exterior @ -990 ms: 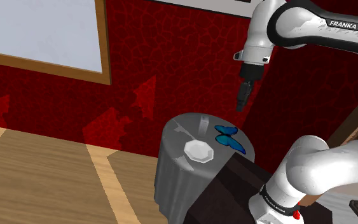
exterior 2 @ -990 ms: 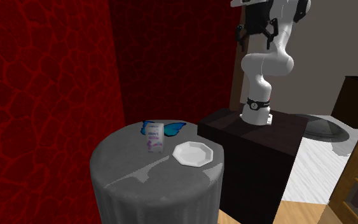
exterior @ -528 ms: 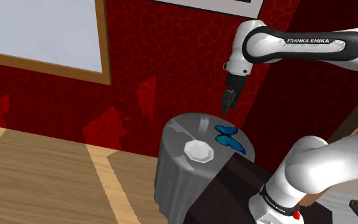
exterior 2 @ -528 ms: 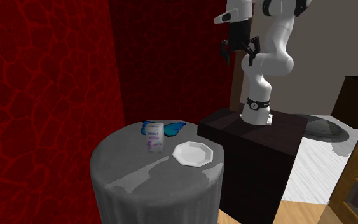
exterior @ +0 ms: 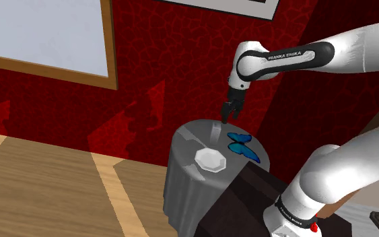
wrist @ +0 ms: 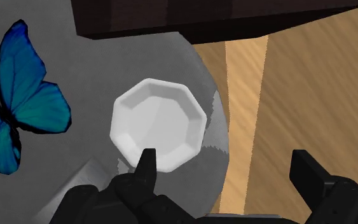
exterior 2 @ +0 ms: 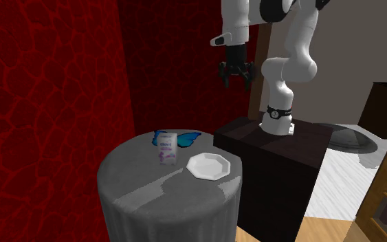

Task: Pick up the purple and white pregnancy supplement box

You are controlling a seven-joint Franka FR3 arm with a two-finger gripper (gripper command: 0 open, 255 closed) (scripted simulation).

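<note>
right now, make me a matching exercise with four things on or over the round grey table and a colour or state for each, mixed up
Things:
1. supplement box
2. plate
3. butterfly
4. gripper

States:
a. blue, lying flat
b. fingers apart, up in the air
c. white, many-sided, empty
d. purple and white, standing upright

Pairs: 1-d, 2-c, 3-a, 4-b

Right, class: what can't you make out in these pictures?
1. Second exterior view: the lettering on the purple and white box is too small to read.
2. Same view: the box hides the middle of the blue butterfly.
3. Wrist view: the picture's edge cuts off one butterfly wing, and a gripper finger covers part of the white plate rim.
</note>
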